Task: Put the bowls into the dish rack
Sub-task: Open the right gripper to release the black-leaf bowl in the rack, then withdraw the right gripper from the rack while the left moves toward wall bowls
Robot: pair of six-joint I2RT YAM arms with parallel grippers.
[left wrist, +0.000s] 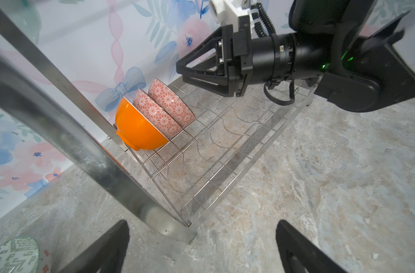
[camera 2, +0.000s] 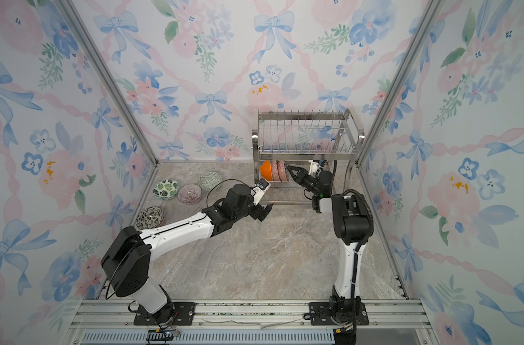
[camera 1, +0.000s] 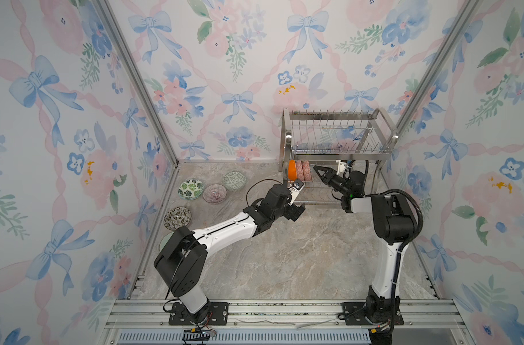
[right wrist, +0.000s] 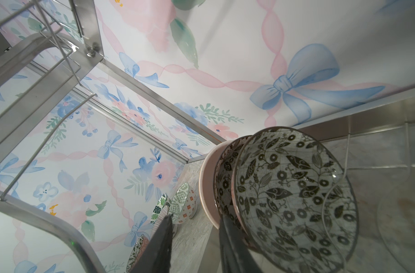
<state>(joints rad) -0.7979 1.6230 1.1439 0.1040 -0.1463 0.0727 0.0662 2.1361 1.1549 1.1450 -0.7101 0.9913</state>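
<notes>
Remaining bowls (camera 1: pixel 214 193) lie on the worktop (camera 1: pixel 284 254) behind the released, empty left hand (left wrist: pixel 203 224), the nearer one; the right hand (camera 1: pixel 315 169), parted and empty, is inside the dish rack (camera 1: pixel 332 156).

The dish rack (camera 1: pixel 285 137) stands at the back right of the counter (camera 1: pixel 299 263). The right pincer (camera 1: pixel 317 169) reaches in under the upper basket (camera 2: pixel 307 156), above the lower shelf (left wrist: pixel 225 141). Just left of its tips, three bowls (left wrist: pixel 154 113) stand on edge in a row on that shelf, packed together at its left end beside the side leg (left wrist: pixel 121 189). The left pincer (camera 1: pixel 298 209) hangs outside the rack, before that leg's foot, left of the right pincer and nearer the front. Well to its left, three more bowls (camera 1: pixel 214 193) sit upright on the counter in a loose cluster toward the back left corner. A fourth bowl (camera 1: pixel 177 218) lies nearer the front, by the left wall (camera 1: pixel 75 179).
</notes>
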